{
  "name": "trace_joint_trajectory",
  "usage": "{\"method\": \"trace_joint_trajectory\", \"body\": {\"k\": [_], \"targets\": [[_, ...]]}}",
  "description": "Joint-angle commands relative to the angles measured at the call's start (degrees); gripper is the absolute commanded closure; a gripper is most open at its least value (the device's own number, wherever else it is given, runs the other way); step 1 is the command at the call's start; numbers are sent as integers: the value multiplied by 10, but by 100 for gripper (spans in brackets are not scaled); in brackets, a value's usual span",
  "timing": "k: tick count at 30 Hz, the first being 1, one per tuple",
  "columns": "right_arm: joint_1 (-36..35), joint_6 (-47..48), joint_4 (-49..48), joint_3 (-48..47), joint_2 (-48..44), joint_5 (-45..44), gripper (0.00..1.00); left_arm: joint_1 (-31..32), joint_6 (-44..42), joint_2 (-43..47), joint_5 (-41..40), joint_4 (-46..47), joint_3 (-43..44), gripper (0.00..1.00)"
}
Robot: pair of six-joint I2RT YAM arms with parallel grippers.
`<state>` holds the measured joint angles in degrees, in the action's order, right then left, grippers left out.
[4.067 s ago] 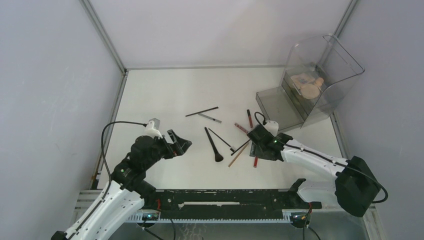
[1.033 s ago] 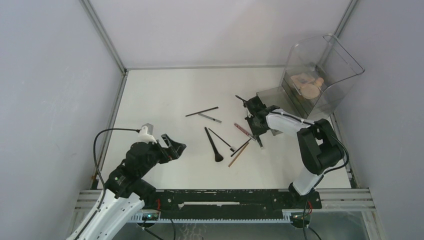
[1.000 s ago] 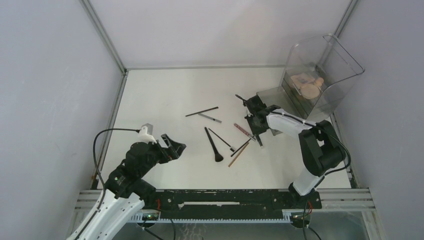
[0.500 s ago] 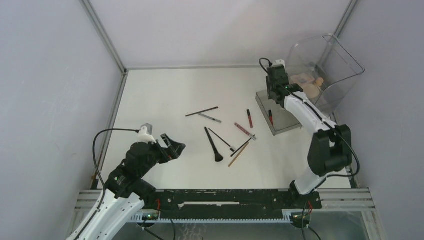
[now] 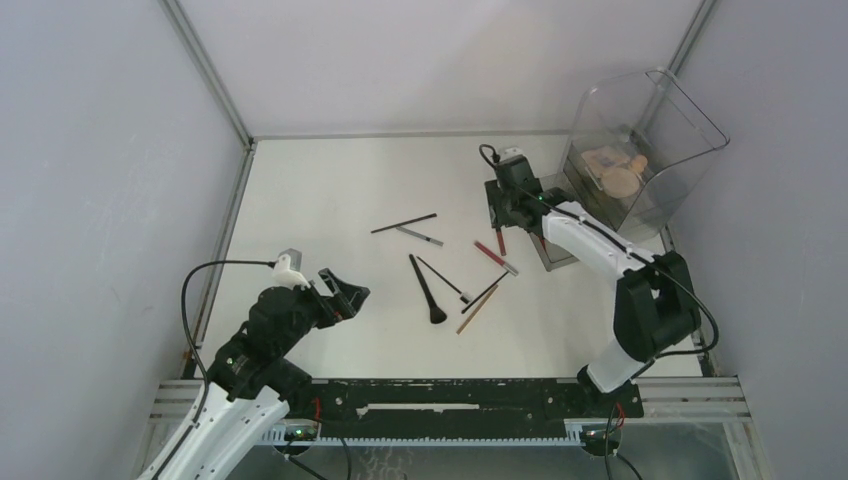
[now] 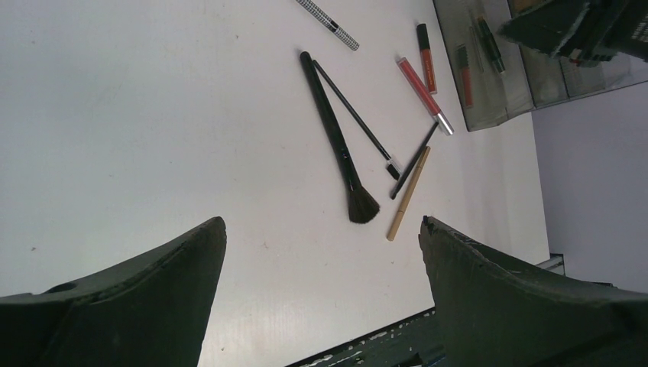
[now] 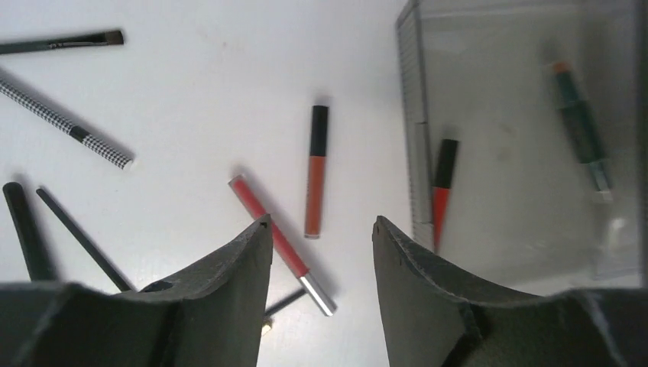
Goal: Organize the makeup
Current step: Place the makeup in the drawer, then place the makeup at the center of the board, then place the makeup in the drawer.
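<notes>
Makeup lies scattered mid-table: a black brush (image 5: 428,290), a thin black brush (image 5: 440,275), a tan pencil (image 5: 477,309), a checkered pencil (image 5: 418,236) and a black liner (image 5: 403,223). My right gripper (image 5: 500,212) hovers open and empty over a brown-red lip tube (image 7: 314,172) and a red tube with a silver cap (image 7: 279,237). Just right of it, the smoky drawer (image 7: 416,153) holds a red lip tube (image 7: 441,195) and a green pencil (image 7: 581,126). My left gripper (image 5: 345,293) hangs wide open at the near left, holding nothing.
The clear organizer box (image 5: 655,120) stands at the back right with beige compacts (image 5: 615,170) inside, its drawer pulled out toward the table's middle. Grey walls close in the left, far and right sides. A black rail runs along the near edge.
My right gripper has closed slightly and swung from the drawer's far end back over the lip tubes on the table. The left arm has hardly moved.
</notes>
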<state>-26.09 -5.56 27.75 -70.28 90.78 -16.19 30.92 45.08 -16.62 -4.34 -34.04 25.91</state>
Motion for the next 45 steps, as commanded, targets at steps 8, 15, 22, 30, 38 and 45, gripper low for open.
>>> {"method": "trace_joint_trajectory", "body": {"k": [8,15,22,30,38,45], "targets": [[27,-80,-16,-49,156,75,46,2,11,22,-7,-8,-7,0],[33,-88,-23,-53,197,86,57,2,9,15,-3,-7,-5,0],[32,-80,-20,-56,212,89,79,3,7,12,-1,-5,-7,0],[30,-59,-3,-70,120,60,97,3,10,18,-1,-7,-8,0],[73,7,22,-56,7,-51,96,2,10,22,2,-8,-6,0],[107,44,44,-64,80,-147,53,2,7,16,4,-1,-5,0]]}}
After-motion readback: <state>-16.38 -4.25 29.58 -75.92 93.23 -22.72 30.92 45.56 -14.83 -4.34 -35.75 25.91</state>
